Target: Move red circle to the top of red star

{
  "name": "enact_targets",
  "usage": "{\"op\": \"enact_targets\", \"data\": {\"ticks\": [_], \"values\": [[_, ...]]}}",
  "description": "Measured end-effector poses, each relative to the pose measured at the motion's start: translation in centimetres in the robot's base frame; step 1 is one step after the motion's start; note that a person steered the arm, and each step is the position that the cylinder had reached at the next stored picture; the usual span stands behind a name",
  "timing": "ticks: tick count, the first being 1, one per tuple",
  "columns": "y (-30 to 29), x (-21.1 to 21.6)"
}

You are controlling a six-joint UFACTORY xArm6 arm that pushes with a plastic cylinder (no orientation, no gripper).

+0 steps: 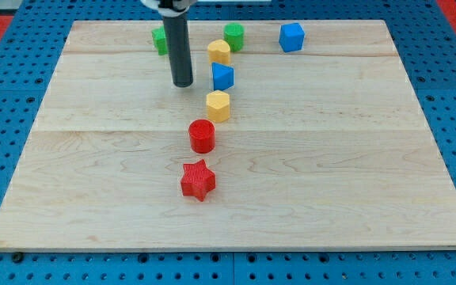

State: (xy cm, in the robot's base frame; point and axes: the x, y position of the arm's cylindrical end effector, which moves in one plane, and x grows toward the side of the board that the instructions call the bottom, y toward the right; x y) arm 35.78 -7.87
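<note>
The red circle (202,135) lies near the board's middle, just above the red star (198,180), with a small gap between them. My tip (183,83) is at the end of the dark rod, up and to the left of the red circle, and left of a blue block (222,77). It touches no block.
A yellow block (218,105) sits just up and right of the red circle. Another yellow block (219,52), a green block (233,36), a second green block (160,39) partly behind the rod, and a blue block (291,37) lie near the view's top.
</note>
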Motion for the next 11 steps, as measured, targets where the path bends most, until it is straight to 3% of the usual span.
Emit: {"op": "enact_targets", "data": {"ticks": [2,3,4,5,6,7,10,11], "values": [[-0.2,6.9],[0.0,8.1],[4.6,9.4],[4.1,10.4],[0.7,10.2],[0.9,10.1],[7.2,7.8],[11.7,7.8]]}}
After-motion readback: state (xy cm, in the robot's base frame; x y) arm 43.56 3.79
